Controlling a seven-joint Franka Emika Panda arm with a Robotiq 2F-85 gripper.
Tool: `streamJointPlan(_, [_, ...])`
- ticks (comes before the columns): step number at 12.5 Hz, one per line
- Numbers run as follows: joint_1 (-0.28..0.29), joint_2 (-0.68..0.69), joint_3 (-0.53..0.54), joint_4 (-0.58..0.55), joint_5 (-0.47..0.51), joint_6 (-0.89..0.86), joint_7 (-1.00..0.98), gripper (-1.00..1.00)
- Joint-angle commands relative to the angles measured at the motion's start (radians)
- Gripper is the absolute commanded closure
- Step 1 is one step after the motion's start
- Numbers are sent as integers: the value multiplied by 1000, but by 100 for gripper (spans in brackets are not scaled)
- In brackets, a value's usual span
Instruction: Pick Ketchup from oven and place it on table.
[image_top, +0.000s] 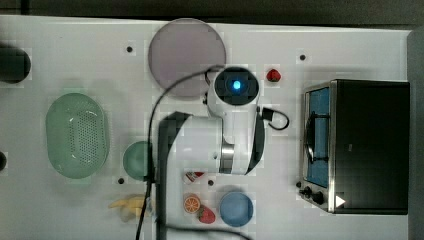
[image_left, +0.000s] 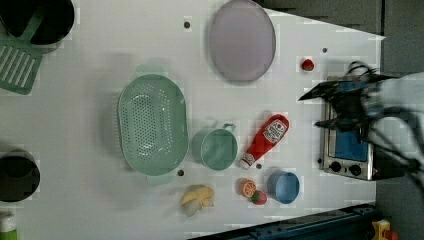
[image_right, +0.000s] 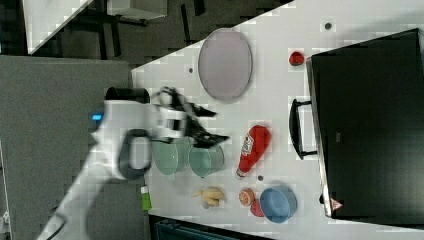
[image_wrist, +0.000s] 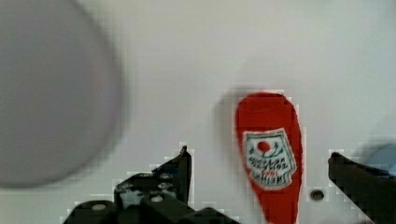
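Since the ketchup (image_wrist: 268, 161) already lies flat on the table (image_top: 65, 60), out of the oven (image_top: 370, 145) and resting freely, the step in hand looks like the retreat after release, and doing it well means leaving without disturbing the bottle. In the wrist view the fingers (image_wrist: 350, 175) stand spread as wide as they go, one on each side of the bottle and holding nothing, so I judge a straight lift is safe; they are already too high above it for any sideways drift to clip it. In the left view the bottle lies just beside the green cup (image_left: 216, 148), its cap near the orange slice (image_left: 247, 188) and blue bowl (image_left: 283, 187) by the table's edge. Farther off, the purple plate (image_left: 242, 40) and the closed oven lie well apart from it.
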Motion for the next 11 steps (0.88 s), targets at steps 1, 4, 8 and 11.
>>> streamJointPlan(1, [-2,-123,3,205,0,-149,53,-100])
streamJointPlan(4, [0,-140,9,368,-2,-349,53,-100])
streamJointPlan(8, [0,-139,7,507,-5,-507,53,-100])
streamJointPlan(11, [-2,-141,3,539,-5,-610,53,-100])
